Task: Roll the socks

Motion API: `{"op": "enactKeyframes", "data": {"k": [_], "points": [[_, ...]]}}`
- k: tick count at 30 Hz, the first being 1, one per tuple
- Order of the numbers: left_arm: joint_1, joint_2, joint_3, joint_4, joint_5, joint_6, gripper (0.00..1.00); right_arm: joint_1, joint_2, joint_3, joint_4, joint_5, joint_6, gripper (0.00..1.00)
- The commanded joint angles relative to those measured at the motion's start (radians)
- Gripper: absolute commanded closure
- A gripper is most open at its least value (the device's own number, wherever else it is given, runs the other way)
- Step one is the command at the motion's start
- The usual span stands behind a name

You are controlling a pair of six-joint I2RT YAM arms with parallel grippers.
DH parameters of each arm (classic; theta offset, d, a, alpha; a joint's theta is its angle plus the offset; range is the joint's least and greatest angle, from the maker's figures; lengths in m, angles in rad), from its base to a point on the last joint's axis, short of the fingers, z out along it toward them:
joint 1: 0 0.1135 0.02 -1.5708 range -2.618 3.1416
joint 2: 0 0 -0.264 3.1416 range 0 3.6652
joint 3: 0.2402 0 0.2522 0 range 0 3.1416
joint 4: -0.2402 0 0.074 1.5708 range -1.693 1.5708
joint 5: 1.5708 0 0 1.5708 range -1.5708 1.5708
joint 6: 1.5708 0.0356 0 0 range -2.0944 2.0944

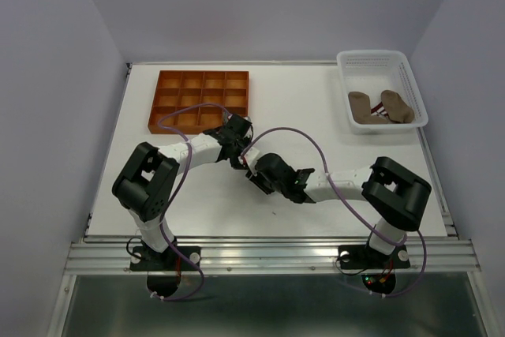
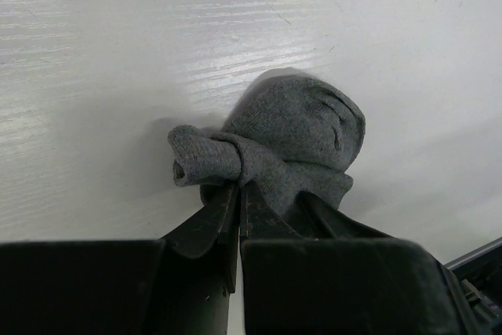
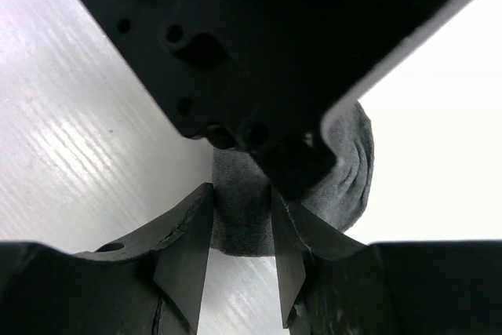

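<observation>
The left gripper hides most of the grey sock.

On the table, a tray sits toward the far left and a basket in the far right corner, with two socks side by side in it. Near the middle, in front of the tray, a bundled sock lies between the left pincer, behind-left, and the right pincer, front-right, both touching it.

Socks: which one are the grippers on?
The grey sock, pinched by the left gripper with the right gripper around it; the two tan socks lie in the white basket.
</observation>
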Motion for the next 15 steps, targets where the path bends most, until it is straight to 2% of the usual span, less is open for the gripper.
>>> {"op": "enactKeyframes", "data": {"k": [1,10,15], "points": [[-0.002,-0.013,0.023,0.0,0.005,0.005,0.91,0.011,-0.045,-0.005,0.035,0.085,0.018,0.59],[-0.002,-0.017,0.017,0.003,0.006,0.0,0.91,0.011,-0.148,-0.019,0.021,0.029,0.044,0.59],[-0.002,-0.017,0.02,0.003,0.011,0.003,0.91,0.011,-0.134,-0.022,0.024,-0.017,0.041,0.59]]}}
